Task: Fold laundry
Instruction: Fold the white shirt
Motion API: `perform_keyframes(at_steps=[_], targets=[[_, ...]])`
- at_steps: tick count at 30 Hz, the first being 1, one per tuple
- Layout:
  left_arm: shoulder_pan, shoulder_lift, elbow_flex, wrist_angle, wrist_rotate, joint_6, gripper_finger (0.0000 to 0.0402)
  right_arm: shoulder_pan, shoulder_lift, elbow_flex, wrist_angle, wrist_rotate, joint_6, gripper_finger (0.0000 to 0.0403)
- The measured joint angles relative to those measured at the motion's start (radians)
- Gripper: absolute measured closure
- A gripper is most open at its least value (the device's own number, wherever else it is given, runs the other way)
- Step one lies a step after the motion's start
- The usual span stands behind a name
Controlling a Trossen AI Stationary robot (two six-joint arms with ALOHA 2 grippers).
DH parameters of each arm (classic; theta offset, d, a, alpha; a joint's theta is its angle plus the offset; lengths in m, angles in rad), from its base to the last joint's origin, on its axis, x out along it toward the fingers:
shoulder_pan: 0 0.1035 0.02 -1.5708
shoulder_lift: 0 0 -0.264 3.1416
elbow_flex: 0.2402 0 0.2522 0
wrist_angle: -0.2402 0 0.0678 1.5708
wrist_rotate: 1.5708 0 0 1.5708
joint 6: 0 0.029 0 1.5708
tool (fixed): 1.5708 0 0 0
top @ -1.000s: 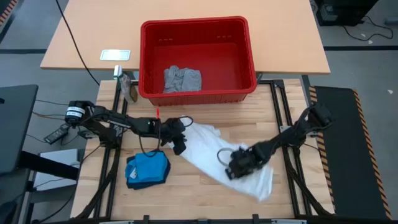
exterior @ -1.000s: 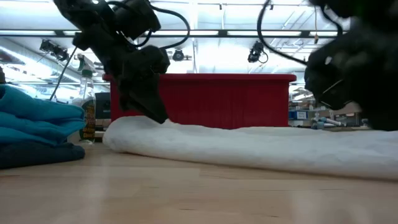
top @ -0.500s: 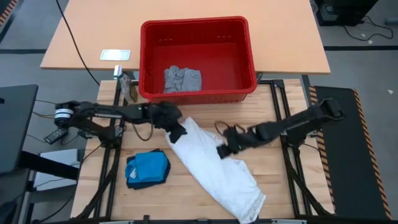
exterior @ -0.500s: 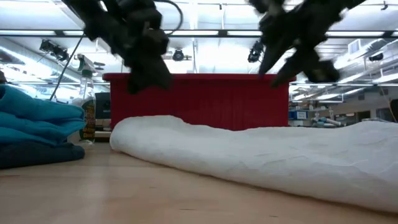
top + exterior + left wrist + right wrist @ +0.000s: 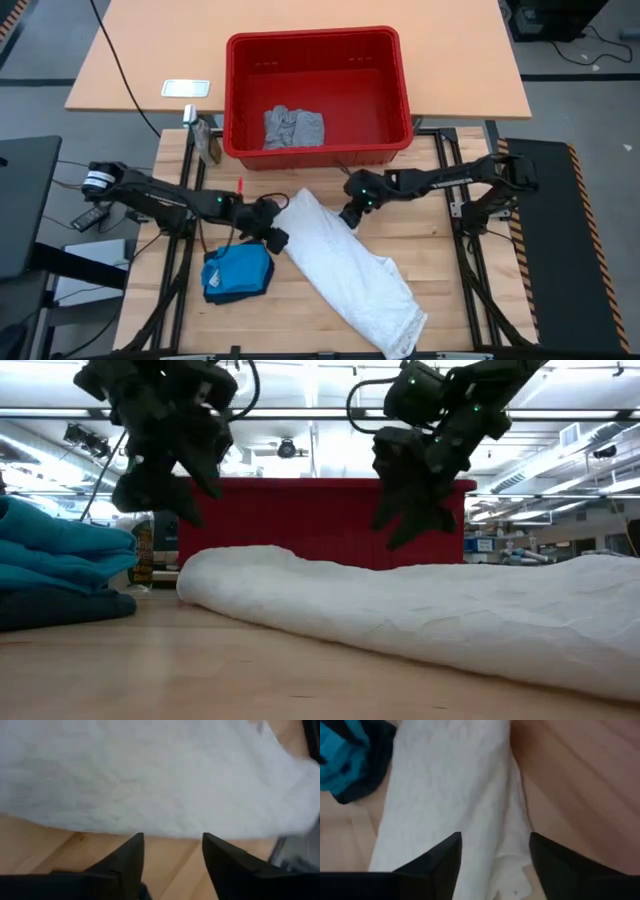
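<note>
White garment (image 5: pixel 345 265) is lying folded on the table (image 5: pixel 440 290). Left tool (image 5: pixel 276 238) at its 9 o'clock and right tool (image 5: pixel 350 214) at 12 are hovering, fingers apart, gripping nothing.

a long white garment (image 5: pixel 420 610) lies across the table (image 5: pixel 200 680) from centre left to lower right, blue clothes (image 5: pixel 55 565) stacked at the left edge, a red basket (image 5: pixel 300 520) behind, the left gripper (image 5: pixel 150 485) upper left, the right gripper (image 5: pixel 410 510) upper centre.
</note>
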Motion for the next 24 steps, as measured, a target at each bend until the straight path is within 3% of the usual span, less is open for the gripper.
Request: perform_keyframes(at_steps=[5,13,19,24], targets=[[-0.021,0.081,0.002,0.001,-0.057,-0.124,0.0153,-0.046,0.063,0.001,0.055,-0.105,-0.075,0.0127],[-0.015,0.253,0.001,0.063,-0.006,-0.249,0.0115,-0.03,0.23,0.003,0.106,-0.154,-0.078,0.015],[0.004,0.348,0.004,0.19,0.019,-0.178,0.0122,0.033,0.237,0.007,0.003,-0.199,-0.02,0.0199],[0.035,0.36,0.003,0.282,0.024,-0.006,0.0149,0.146,0.154,-0.004,-0.139,-0.253,0.065,0.0222]])
